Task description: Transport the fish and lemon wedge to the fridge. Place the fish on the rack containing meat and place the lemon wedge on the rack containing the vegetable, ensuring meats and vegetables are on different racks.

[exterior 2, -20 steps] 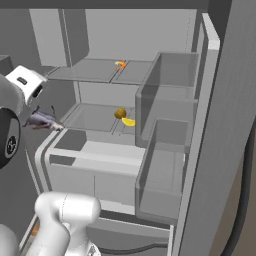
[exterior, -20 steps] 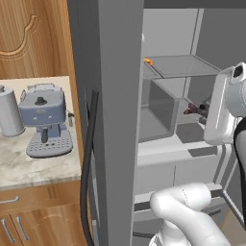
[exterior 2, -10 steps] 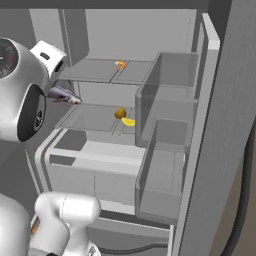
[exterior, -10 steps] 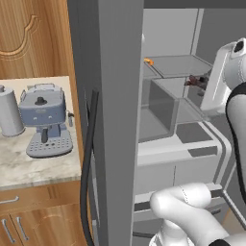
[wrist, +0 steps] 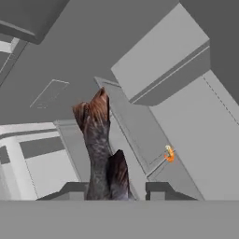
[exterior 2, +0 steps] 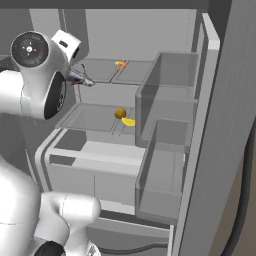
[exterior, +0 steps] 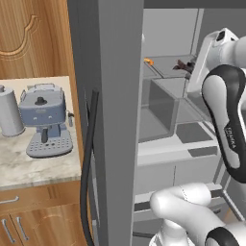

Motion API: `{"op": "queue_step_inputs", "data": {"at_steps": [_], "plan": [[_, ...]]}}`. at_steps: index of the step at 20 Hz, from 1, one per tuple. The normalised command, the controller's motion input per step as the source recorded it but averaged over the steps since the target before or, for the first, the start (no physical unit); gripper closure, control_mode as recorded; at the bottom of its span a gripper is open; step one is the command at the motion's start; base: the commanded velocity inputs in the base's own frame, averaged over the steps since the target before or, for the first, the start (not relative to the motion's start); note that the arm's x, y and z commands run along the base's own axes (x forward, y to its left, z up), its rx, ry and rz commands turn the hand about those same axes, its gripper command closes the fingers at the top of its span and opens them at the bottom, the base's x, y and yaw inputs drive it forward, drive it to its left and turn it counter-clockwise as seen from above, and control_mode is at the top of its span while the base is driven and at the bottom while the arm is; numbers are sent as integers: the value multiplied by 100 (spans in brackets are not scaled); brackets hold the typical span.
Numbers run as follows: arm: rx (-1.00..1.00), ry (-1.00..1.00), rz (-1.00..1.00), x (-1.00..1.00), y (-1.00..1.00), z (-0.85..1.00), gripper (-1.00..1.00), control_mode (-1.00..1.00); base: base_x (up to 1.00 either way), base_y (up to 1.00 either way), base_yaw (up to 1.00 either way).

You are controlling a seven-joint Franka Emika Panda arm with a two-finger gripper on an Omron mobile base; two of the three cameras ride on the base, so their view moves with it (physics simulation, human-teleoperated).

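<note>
My two base views look forward and down from behind, left and right, sharing the open fridge point(exterior: 158, 110). My hand view looks close along my claw point(wrist: 112, 189).

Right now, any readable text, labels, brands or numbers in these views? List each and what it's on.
"FRANKA": probably; small grey lettering running down the dark cover of the robot arm in the left base view, too blurred to read with certainty.
Coffee machine: no readable label or brand.
Metal canister: no text.
Fridge walls, shelves, bins: no labels or numbers.
Fish, lemon wedge: no markings.
</note>
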Motion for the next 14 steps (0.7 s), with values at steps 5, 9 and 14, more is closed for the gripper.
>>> {"op": "queue_step_inputs", "data": {"at_steps": [5, 9, 14], "plan": [[0, -10, 0, 86, -1, 0, 100, -100, 0, 0, 0], [0, 4, 4, 87, 0, -3, 100, -100, 0, 0, 0], [0, 10, 2, 88, 0, 0, 100, -100, 0, 0, 0]]}}
